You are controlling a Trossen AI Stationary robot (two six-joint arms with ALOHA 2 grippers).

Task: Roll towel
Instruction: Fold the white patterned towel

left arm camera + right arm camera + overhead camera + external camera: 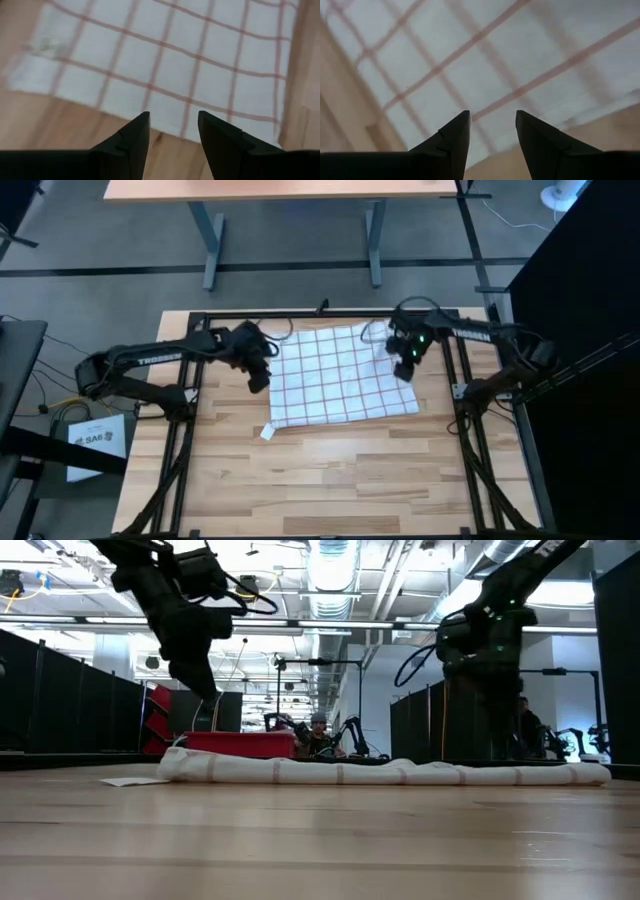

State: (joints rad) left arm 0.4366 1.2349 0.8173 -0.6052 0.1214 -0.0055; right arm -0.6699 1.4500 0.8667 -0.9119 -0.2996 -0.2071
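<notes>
Across the far half of the worktop [330, 480] lies the towel [340, 375], spread flat, checks up, its long axis running side to side between the two arms, and its little white tag [267, 432] poking out at the near corner on the left arm's side. No roll started yet, by the look of it: in the low view the cloth is just a thin, slightly rumpled strip on the wood.

Now the left gripper [258, 378] hangs just above the towel's left edge, fingers apart and holding nothing; its wrist view shows the hem lying straight ahead of the fingertips [142, 120], bare wood beneath them. Over on the other side, the right gripper [405, 368] hovers over the right edge toward the far corner, likewise spread and empty, with the check lines filling its wrist view and a strip of wood at the margin.

So each arm has its own short side within reach, neither clearly nearer. My read: the roll will depend on which edge they take. Pinch the two ends of one long edge and the cloth turns over along its length; that calls for both grippers dropping evenly.
</notes>
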